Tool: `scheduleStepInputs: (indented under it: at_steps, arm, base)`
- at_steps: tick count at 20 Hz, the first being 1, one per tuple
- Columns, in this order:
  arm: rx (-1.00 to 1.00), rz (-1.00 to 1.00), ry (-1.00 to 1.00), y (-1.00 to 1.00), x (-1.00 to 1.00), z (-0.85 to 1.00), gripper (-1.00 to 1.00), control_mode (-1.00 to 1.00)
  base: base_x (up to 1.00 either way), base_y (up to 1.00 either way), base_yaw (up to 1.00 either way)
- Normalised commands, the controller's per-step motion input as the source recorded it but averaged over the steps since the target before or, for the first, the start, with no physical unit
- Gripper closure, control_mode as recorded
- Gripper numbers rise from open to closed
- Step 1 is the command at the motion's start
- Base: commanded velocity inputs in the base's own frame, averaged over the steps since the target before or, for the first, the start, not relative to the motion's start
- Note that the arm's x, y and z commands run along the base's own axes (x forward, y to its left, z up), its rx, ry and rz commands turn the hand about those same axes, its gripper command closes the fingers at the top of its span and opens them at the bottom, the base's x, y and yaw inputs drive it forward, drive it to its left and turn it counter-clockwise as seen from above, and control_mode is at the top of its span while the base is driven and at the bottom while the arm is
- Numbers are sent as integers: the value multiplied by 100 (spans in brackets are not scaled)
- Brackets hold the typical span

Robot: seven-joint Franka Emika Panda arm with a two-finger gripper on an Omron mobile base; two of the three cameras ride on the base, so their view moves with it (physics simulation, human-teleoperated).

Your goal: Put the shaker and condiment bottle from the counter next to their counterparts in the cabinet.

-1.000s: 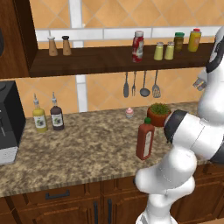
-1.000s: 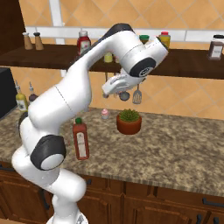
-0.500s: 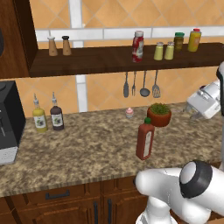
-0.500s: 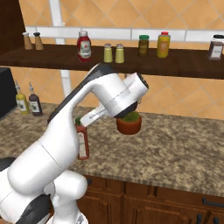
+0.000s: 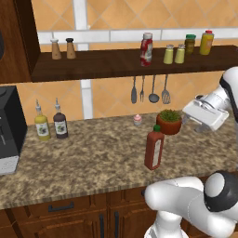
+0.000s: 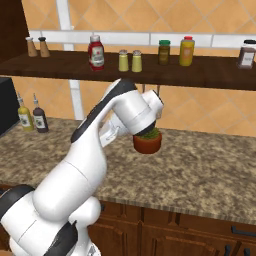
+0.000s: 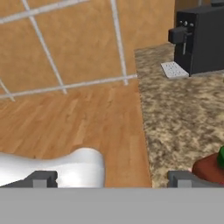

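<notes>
On the speckled brown stone desk point(image 5: 93, 158) the tall red bottle with a green cap point(image 5: 154, 148) waits, two small yellow-green shakers point(image 5: 174, 54) already on the dark wooden shelf point(image 5: 116, 65), so the wide-open, empty hand point(image 7: 111, 178) must reach the bottle next.

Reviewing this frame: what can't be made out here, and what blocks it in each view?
- Condiment bottle: in the right base view the arm covers it; in the hand view the bottom edge cuts it off.
- Gripper: the hand view shows bare fingertips wide apart.
- Labels on the cabinet jars: too small to read.
</notes>
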Motion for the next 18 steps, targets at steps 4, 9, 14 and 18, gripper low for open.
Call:
scheduleStepInputs:
  at_steps: [4,9,14,18]
  arm:
    - [1,13,-13,-2,0,0,-100,-100]
    - [5,19,-10,4,1,-9,-100,-100]
    - [4,1,-5,27,12,-32,-100,-100]
    - [0,0,-3,29,26,-29,-100,-100]
  base:
    - [0,0,0]
    - [0,0,0]
    - [0,0,0]
    - [0,0,0]
